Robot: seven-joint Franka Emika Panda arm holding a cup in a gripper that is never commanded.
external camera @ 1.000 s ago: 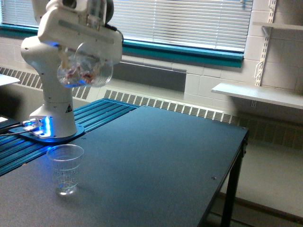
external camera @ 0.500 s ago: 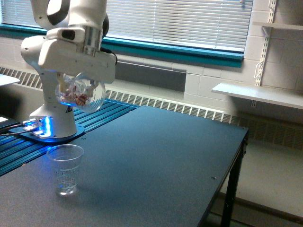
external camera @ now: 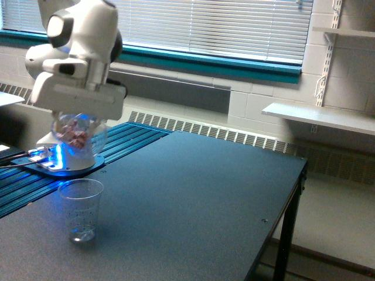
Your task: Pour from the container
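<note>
We see a clear ribbed plastic cup (external camera: 81, 209) upright on the dark table (external camera: 199, 199), window blinds (external camera: 217, 26) behind.

No readable text, labels or numbers — anywhere.

The container (external camera: 78, 140) hangs behind the cup (external camera: 80, 209) — cup on the table (external camera: 193, 199).

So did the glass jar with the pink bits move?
Yes. The container has gone down and toward the exterior view's left, and now hangs behind the plastic cup, which stayed put on the table.
</note>
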